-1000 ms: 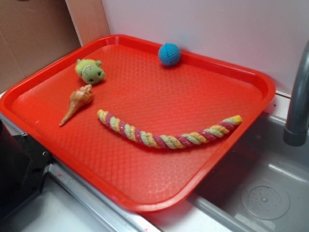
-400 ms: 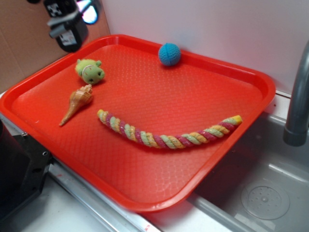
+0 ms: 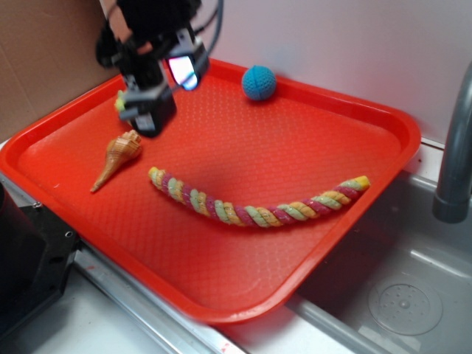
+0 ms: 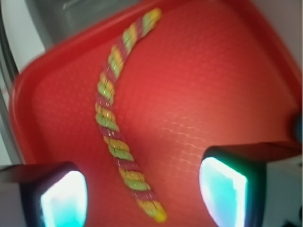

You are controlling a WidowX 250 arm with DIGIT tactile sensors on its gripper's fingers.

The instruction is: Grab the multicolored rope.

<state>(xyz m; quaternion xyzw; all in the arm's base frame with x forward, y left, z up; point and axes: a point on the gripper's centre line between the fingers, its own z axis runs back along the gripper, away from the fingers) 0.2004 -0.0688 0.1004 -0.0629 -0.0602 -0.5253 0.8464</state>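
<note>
While our gripper [image 4: 142, 189] hangs spread and empty, the multicolored rope [image 3: 254, 205] lies nearest us across the red tray [image 3: 383, 118]. Its end at nine o'clock sits near the shell [image 3: 118, 156], which we might catch instead.

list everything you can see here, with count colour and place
multicolored rope: 1, pink, yellow and pale green, front middle of tray
shell: 1, tan, left of rope
plush toy: 1, green, mostly hidden behind gripper
ball: 1, blue, far edge of tray
tray: 1, red, beside sink
sink: 1, grey, right
faucet: 1, grey, right edge
gripper: 1, black, open above tray's left, rope end between fingers in wrist view
</note>
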